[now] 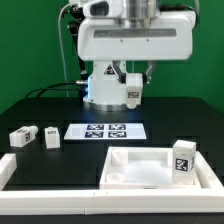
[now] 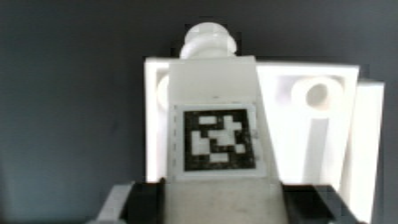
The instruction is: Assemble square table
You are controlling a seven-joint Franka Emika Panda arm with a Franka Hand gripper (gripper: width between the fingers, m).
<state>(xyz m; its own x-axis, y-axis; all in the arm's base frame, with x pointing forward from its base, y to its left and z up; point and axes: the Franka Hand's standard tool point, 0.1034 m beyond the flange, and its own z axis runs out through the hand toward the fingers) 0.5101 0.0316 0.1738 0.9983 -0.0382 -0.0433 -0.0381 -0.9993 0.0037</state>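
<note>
My gripper (image 1: 133, 86) hangs above the table's back, shut on a white tagged leg block (image 1: 133, 97). In the wrist view that leg block (image 2: 221, 120) runs out from between the dark fingers (image 2: 148, 203), tag facing the camera, with its rounded screw tip (image 2: 208, 40) at the far end. The white square table top (image 1: 135, 165) lies rim up at the front of the exterior view, and part of it (image 2: 329, 110) shows behind the held leg. Another leg block (image 1: 182, 158) stands upright at its right corner. Two leg blocks (image 1: 22, 137) (image 1: 52, 137) lie loose on the exterior view's left.
The marker board (image 1: 105, 130) lies flat mid-table between the loose legs and the robot's base (image 1: 108, 85). White border rails (image 1: 12, 168) run along the front and left edges. A green wall stands behind.
</note>
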